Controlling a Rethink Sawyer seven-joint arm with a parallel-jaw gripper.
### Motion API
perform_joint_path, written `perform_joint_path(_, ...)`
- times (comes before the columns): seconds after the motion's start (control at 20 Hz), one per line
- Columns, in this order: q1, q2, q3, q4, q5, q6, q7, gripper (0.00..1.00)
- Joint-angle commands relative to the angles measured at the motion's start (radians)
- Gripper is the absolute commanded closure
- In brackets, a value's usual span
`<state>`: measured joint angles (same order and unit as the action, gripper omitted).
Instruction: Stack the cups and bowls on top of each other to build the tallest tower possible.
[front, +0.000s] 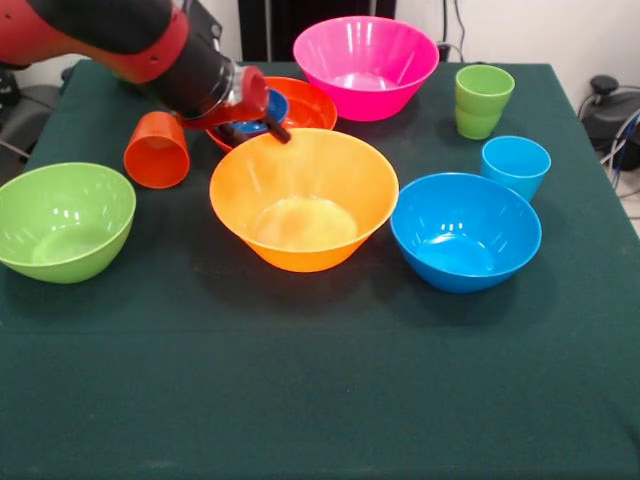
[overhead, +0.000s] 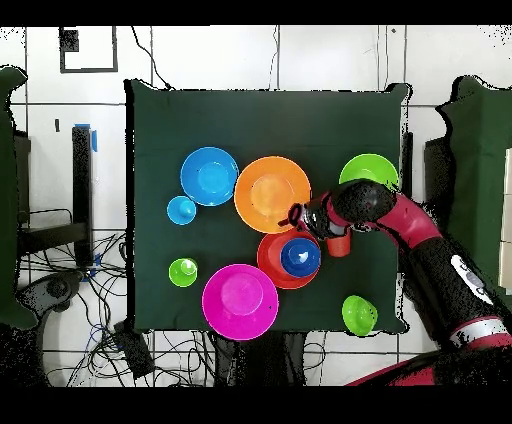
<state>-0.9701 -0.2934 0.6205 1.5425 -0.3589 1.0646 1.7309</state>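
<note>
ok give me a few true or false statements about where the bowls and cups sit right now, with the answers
1. The small dark blue bowl sits inside the red-orange bowl. True.
2. The orange cup stands upright. False: it lies on its side, its opening facing the front camera.
3. The lime green cup and the light blue cup stand upright on the table, apart from each other. True.
4. The large pink bowl is stacked in the large orange bowl. False: each sits alone on the green table.
5. The pincer hangs over the blue bowl. False: it is at the far rim of the large orange bowl.
</note>
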Motion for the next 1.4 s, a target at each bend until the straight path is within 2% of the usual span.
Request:
perform_joint_path(0.05, 0.127, -0.082, -0.120, 0.001, -0.190, 0.170, -0.145, 0.00)
perform_joint_path(0.1, 0.142, -0.094, -0.140, -0.026, -0.220, 0.198, -0.147, 0.00)
perform_joint_path(0.15, 0.151, -0.112, -0.167, -0.029, -0.221, 0.198, -0.092, 0.00)
perform_joint_path(0.25, 0.161, -0.131, -0.190, -0.041, -0.258, 0.138, -0.052, 0.00)
perform_joint_path(0.3, 0.165, -0.142, -0.193, -0.048, -0.285, 0.096, -0.054, 0.00)
perform_joint_path(0.45, 0.197, -0.168, -0.217, -0.082, -0.347, 0.062, -0.042, 0.00)
perform_joint_path(0.65, 0.230, -0.157, -0.237, -0.133, -0.402, 0.037, -0.031, 0.00)
perform_joint_path(0.7, 0.234, -0.157, -0.243, -0.135, -0.404, 0.003, 0.004, 0.00)
perform_joint_path(0.75, 0.231, -0.156, -0.239, -0.130, -0.411, -0.092, 0.053, 0.00)
perform_joint_path(0.85, 0.238, -0.165, -0.251, -0.122, -0.420, -0.164, 0.110, 0.00)
perform_joint_path(0.9, 0.244, -0.164, -0.261, -0.127, -0.411, -0.149, 0.123, 0.00)
perform_joint_path(0.95, 0.256, -0.165, -0.280, -0.129, -0.398, -0.158, 0.126, 1.00)
perform_joint_path(1.4, 0.278, -0.168, -0.316, -0.133, -0.363, -0.192, 0.108, 1.00)
